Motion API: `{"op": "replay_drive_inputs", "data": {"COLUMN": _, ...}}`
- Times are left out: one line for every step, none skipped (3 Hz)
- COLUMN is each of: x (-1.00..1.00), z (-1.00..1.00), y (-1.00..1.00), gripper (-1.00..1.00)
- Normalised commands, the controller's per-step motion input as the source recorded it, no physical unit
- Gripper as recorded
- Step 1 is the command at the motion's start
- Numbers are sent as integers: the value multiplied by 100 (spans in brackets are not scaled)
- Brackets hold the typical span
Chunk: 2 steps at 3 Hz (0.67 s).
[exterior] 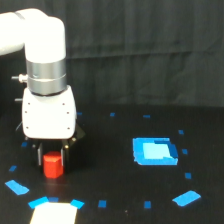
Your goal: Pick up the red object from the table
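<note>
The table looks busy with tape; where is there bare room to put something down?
Open table lies between the gripper over the red object and the blue square patch. Crowded: the exterior view's lower left, around the white patch.

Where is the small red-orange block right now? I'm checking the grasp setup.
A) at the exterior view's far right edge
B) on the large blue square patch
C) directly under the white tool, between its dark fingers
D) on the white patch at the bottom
C: the small red-orange block sits directly below the white tool, flanked by its dark fingers, well apart from the large blue square patch.
</note>
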Motion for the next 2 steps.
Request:
{"op": "replay_drive_inputs", "data": {"x": 55, "z": 77, "y": 48, "gripper": -100}}
{"op": "replay_drive_inputs", "data": {"x": 20, "z": 100, "y": 34, "gripper": -89}}
